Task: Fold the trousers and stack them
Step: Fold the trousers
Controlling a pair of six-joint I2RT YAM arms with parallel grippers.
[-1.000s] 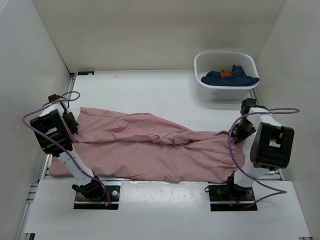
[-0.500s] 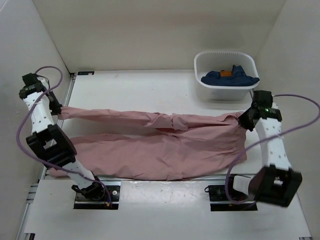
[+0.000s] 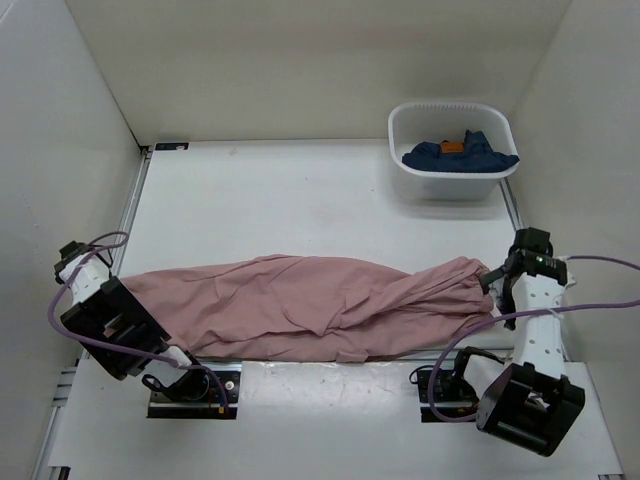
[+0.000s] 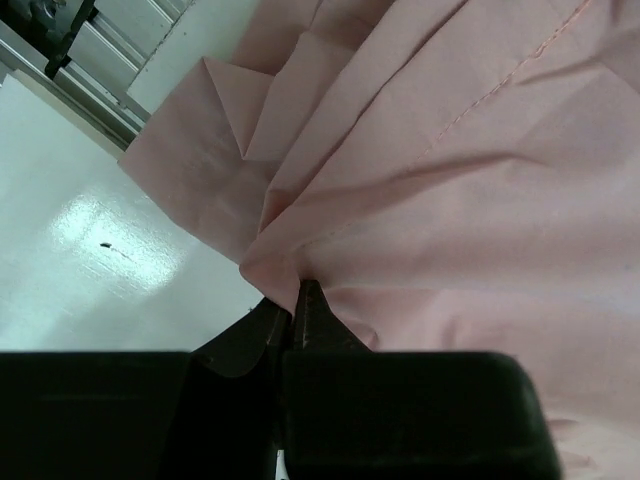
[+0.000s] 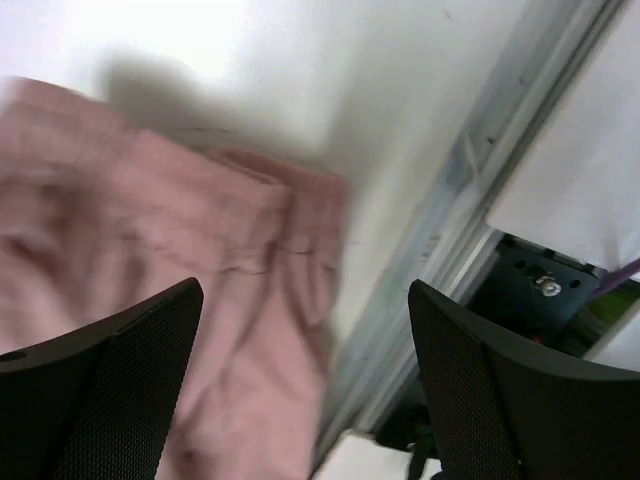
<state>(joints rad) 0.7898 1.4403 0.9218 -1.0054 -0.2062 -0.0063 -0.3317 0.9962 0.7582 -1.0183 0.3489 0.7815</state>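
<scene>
Top external view: the trousers [image 3: 300, 315] now lie as one narrow band along the near edge of the table [image 3: 300, 200], running from arm to arm. Half a second ago you held their far edge stretched taut between both grippers, farther up the table. That edge has since been carried over onto the near leg, so the lengthwise fold looks laid.

Left wrist view: the left gripper [image 4: 290, 305] stays clamped on a bunched pinch of the leg-end fabric.

Right wrist view: the right gripper [image 5: 305, 335] stands with its jaws wide apart above the waistband, holding nothing.

You probably still need to release the left pinch and then fold crosswise. The tub [image 3: 452, 190] is untouched.
</scene>
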